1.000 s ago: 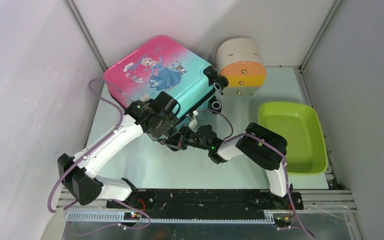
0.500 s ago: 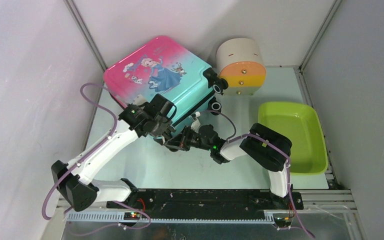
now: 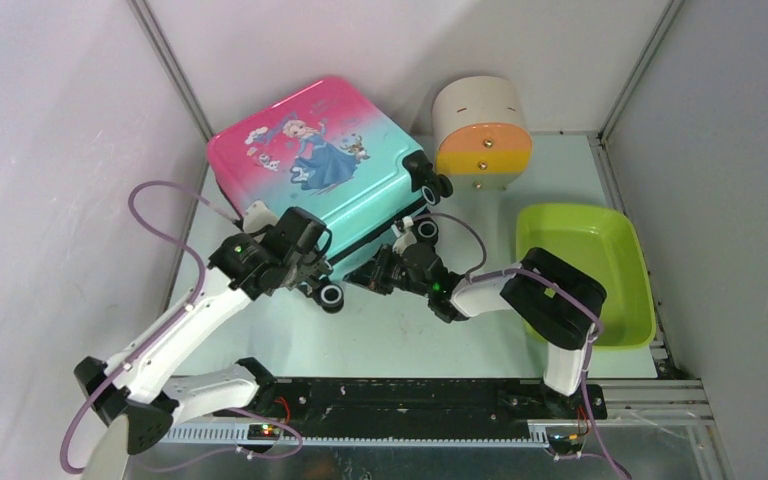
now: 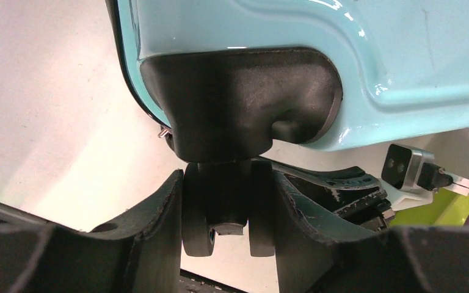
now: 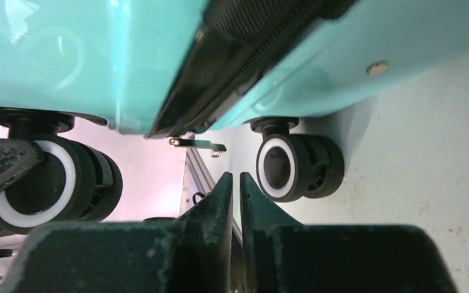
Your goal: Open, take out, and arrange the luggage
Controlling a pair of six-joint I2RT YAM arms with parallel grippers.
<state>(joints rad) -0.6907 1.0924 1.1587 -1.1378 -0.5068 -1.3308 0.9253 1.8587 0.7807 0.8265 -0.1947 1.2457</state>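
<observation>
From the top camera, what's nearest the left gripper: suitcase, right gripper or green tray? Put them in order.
1. The suitcase: the left gripper clamps its wheel.
2. The right gripper: just to its right.
3. The green tray: far right side.

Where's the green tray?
In the top view, the green tray lies at the table's right side, just in front of and right of the beige cylinder.
</observation>
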